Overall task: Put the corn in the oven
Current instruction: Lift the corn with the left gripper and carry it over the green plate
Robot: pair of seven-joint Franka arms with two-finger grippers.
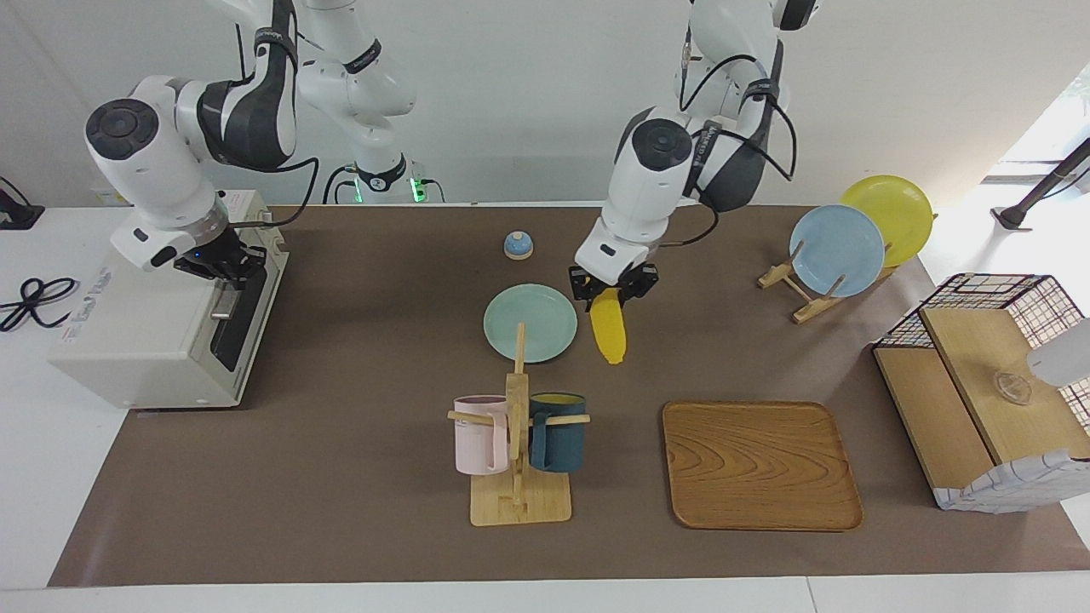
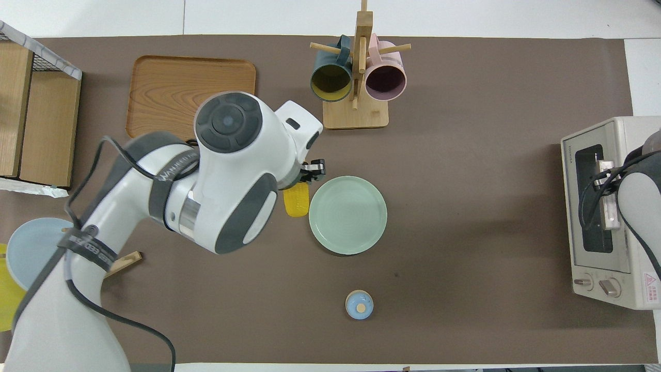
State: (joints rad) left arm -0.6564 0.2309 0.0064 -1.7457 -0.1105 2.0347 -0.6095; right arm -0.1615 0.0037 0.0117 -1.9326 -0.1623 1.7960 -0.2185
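Observation:
The yellow corn hangs in my left gripper beside the pale green plate, toward the left arm's end of the table. It also shows in the overhead view, partly under the arm. My left gripper is well above the table at the corn's upper end, shut on it, one finger on each side. The corn is lifted. The off-white oven stands at the right arm's end, its glass door shut. My right gripper is at the door's metal handle.
A mug rack with a pink and a dark teal mug stands farther out than the plate. Beside it is a wooden tray. A small blue bell, a plate stand and a wire basket are also there.

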